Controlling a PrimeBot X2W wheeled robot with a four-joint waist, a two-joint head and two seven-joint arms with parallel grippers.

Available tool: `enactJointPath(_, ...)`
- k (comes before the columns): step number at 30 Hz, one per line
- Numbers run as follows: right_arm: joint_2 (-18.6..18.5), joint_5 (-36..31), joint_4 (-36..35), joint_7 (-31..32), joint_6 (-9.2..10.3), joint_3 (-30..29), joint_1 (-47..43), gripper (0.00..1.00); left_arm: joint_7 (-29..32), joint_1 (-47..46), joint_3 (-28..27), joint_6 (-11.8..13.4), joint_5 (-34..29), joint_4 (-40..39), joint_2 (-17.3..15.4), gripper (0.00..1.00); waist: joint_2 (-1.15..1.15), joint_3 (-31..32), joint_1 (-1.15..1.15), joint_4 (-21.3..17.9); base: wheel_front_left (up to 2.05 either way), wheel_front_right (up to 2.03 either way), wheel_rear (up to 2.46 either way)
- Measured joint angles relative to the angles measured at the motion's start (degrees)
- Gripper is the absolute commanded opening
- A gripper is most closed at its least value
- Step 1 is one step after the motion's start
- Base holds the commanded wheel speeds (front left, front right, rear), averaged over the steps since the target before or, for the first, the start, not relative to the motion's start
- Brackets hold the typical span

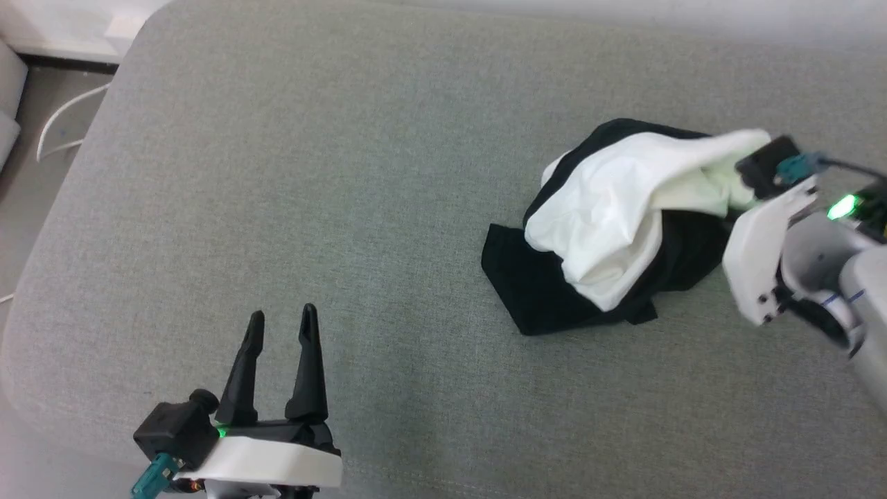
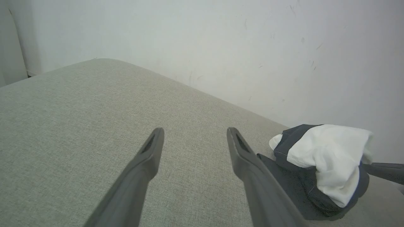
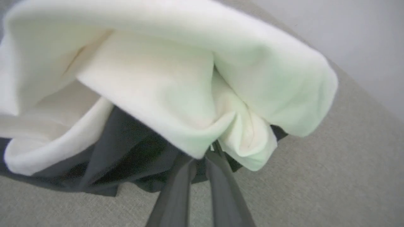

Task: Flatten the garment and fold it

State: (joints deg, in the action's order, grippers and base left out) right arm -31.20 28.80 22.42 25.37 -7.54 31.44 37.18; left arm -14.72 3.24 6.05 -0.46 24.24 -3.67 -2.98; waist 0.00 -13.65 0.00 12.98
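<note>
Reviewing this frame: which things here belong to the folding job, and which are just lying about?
Part of the job: garment, bunched in a heap; right gripper, pinching its white cloth; left gripper, open and apart from it; grey cushioned surface underneath.
Just lying about: white cable on the floor; wall.

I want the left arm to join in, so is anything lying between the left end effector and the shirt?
Nothing visible. Only bare grey cushion lies between the left end effector and the garment. The right end effector grips the garment's white cloth on the opposite side, outside that path.
</note>
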Motion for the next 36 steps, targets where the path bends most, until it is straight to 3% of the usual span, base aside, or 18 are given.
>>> enactJointPath(6, -4.48, 2.43, -8.96, 5.38, 0.00, -0.14, 4.36, 0.00, -0.01, 0.34, 0.51, 0.00, 0.48, 0.51, 0.01, 1.00, 0.00, 2.62, -0.01, -0.53, 0.00, 0.00, 0.00)
enactJointPath(10, -4.50, 4.10, -15.55, 8.03, 0.01, 0.59, 6.28, 0.00, -0.01, 1.18, 0.78, 0.08, 0.49, 0.68, 0.00, 1.00, 0.00, 4.22, -0.01, -0.72, 0.00, 0.00, 0.00)
enactJointPath(16, 0.97, 6.33, -19.27, 9.31, 0.01, 8.39, 7.33, 0.00, -0.01, 1.44, 0.91, 0.09, 0.52, 0.86, 0.00, 1.00, 0.00, 5.75, -0.01, -0.79, 0.00, 0.00, 0.00)
enactJointPath(23, 7.12, 9.01, -10.37, 6.68, 0.01, 21.38, 6.46, 0.00, 0.00, 1.39, 2.82, -0.07, 0.93, 1.57, 0.02, 1.00, 0.00, 5.70, -0.01, 0.77, 0.00, 0.00, 0.00)
enactJointPath(25, 7.79, 9.62, -7.72, 5.28, 0.01, 23.64, 6.23, 0.47, -0.01, 1.36, 3.01, -0.09, 0.96, 1.86, 0.03, 1.00, 0.00, 5.58, -0.01, 1.48, 0.00, 0.00, 0.00)
enactJointPath(26, 8.12, 10.21, -6.59, 4.49, 0.00, 24.25, 6.24, 0.87, -0.01, 1.36, 3.01, -0.10, 0.96, 1.99, 0.03, 1.00, 0.00, 5.52, -0.01, 1.79, 0.00, 0.00, 0.00)
enactJointPath(27, 8.42, 10.63, -5.56, 3.71, 0.00, 24.68, 6.28, 1.00, -0.01, 1.36, 2.98, -0.10, 0.91, 2.15, 0.02, 1.00, 0.00, 5.47, -0.01, 2.06, 0.00, 0.00, 0.00)
enactJointPath(36, 7.46, 18.97, -5.54, 2.15, 0.00, 24.31, 8.48, 1.00, -0.01, 1.52, 2.71, -0.45, 0.88, 2.88, 0.02, 1.00, 0.00, 6.95, -0.01, 1.68, 0.00, 0.00, 0.00)
